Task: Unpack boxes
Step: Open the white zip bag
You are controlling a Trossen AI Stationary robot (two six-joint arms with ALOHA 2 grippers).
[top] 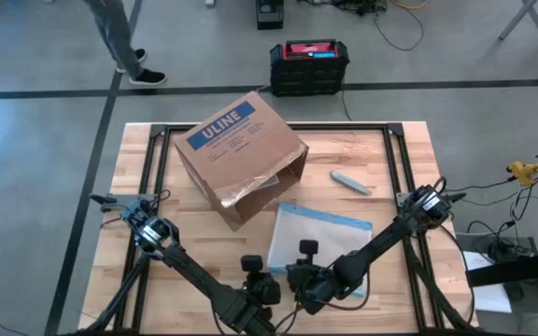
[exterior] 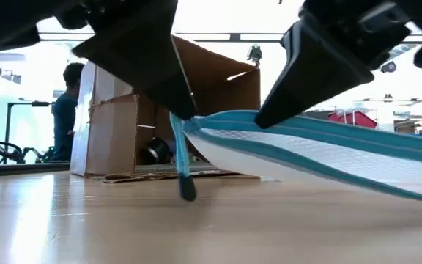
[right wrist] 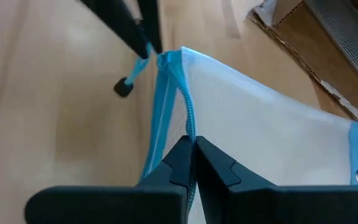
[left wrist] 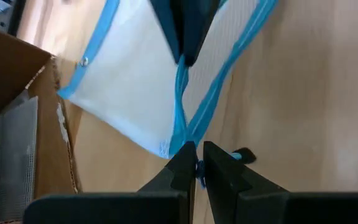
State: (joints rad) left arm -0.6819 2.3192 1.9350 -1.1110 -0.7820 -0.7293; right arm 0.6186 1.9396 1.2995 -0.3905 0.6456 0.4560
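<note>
Showing in the low and high views, a person (exterior: 66, 110) stands beyond the box (exterior: 134, 125).

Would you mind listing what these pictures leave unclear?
- Cardboard box contents: low view shows only a dark, shadowed shape inside.
- Pouch contents: translucent walls, nothing discernible.
- Grey item: too small in high view.
- Left gripper, right gripper: overlapped by arms in high view.

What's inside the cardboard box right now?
The box lies on its side, open toward the pouch. In the low view a dark rounded item sits inside; the left wrist view shows a mesh panel. Deeper contents are hidden by the walls.
</note>
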